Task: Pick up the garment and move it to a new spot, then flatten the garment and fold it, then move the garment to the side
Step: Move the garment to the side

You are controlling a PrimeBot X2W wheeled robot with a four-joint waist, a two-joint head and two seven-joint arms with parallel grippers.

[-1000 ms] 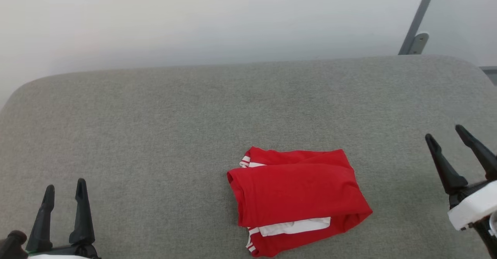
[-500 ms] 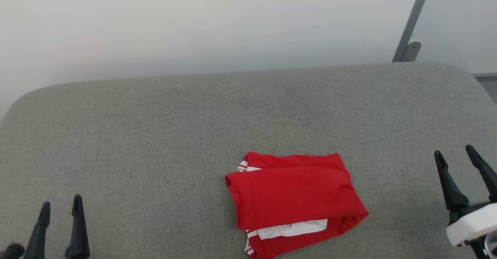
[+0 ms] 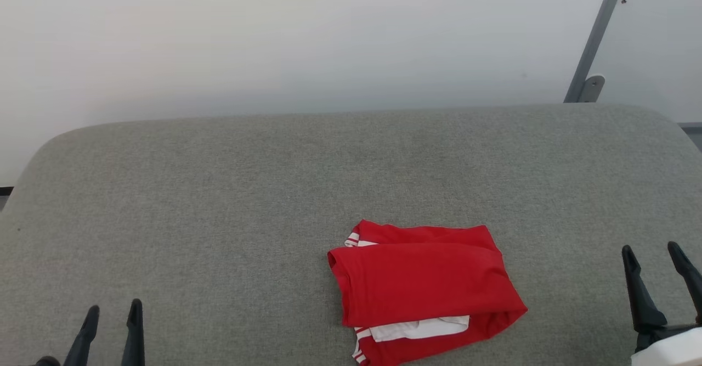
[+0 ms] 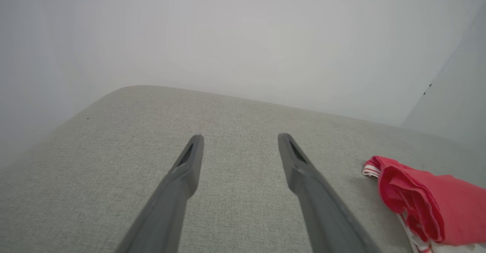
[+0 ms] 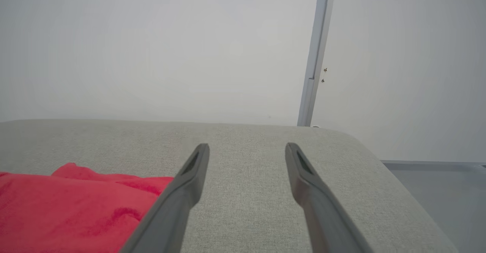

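Both arms have drawn back toward the robot. In the head view the left gripper and the right gripper sit lower than a second ago, by more than the small downward slide of the whole scene that comes from the camera's own tilt. The garment has kept its place on the desk.

The plain pale wall takes up the far third of the scene. Below it spreads the broad grey fabric-covered desk with rounded corners. On its near part, right of the middle, lies the small red jersey T-shirt, folded into a thick packet. A band of white sleeve peeks out along its near edge, and red-and-white striped trim shows at its two left corners. It rests between the two grippers, nearer the right one, and neither touches it.

At the near left corner the left gripper's jaws stand apart above bare fabric with nothing between them. The right gripper's jaws, at the near right, are likewise spread and hold nothing. A slim grey metal post leans against the wall behind the far right corner.
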